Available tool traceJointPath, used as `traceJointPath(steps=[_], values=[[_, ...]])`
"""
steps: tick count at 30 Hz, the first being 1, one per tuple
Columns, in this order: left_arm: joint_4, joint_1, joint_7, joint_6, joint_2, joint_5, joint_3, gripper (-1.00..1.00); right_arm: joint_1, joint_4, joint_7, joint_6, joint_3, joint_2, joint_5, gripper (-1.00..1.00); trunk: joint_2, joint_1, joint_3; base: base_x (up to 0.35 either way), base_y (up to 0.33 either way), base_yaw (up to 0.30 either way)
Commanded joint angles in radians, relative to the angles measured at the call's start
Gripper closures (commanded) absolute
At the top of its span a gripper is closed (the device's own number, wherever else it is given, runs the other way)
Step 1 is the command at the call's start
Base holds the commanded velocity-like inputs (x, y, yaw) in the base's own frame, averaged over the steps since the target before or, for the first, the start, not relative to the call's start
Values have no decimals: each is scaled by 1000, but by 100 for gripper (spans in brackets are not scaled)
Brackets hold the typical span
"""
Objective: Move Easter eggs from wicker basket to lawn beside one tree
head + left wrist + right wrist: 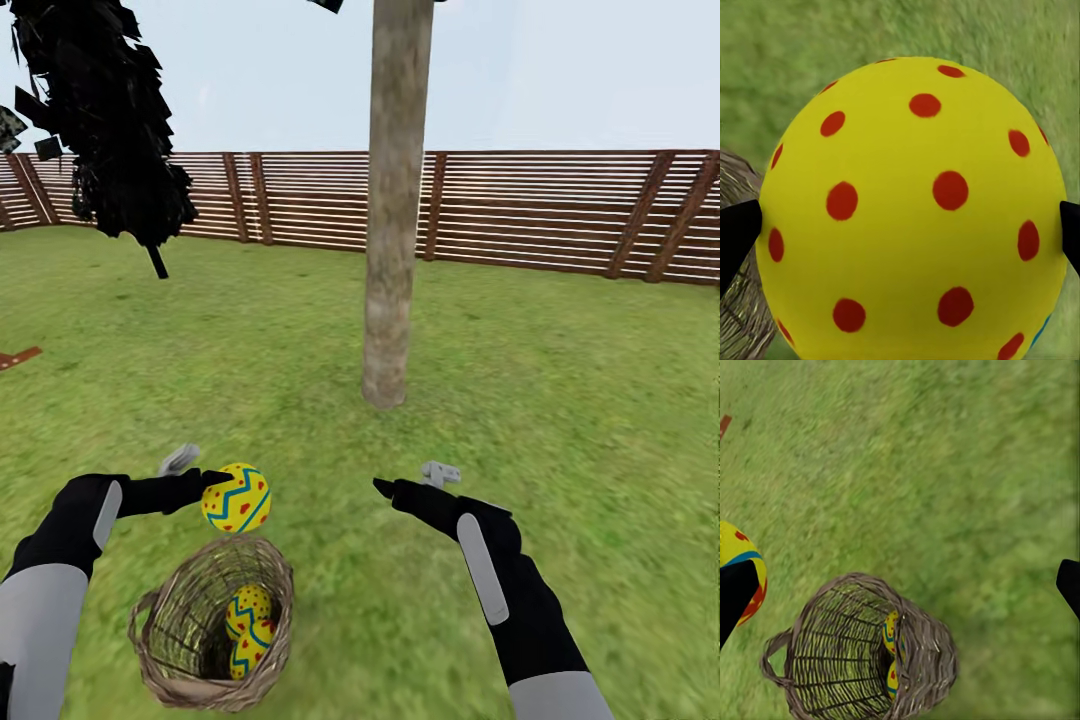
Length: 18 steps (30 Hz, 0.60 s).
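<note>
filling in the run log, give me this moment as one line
left gripper: shut on egg, above basket rim | right gripper: open, empty | wicker basket: two eggs inside | tree: ahead on lawn

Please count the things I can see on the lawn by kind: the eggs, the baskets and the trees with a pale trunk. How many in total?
Yellow Easter eggs with blue zigzags and red dots: 3, one held in the left gripper, two in the basket.
Round tan wicker basket: 1.
Tree with a pale grey-brown trunk: 1.
Total: 5.
</note>
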Motion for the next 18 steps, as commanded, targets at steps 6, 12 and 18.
traceJointPath(steps=[6,12,18], values=[[-1,2,-2,-6,3,0,3,100,-1,-5,7,5,0,0,5,-100,-1,0,-1,0,-61,-9],[-2,2,0,-7,-1,0,1,100,-1,-4,7,5,0,0,5,-100,-1,0,-1,0,-287,0],[-2,2,8,-8,-4,-5,-2,100,-1,1,7,6,-1,0,5,-100,-1,0,-1,0,-304,-17]])
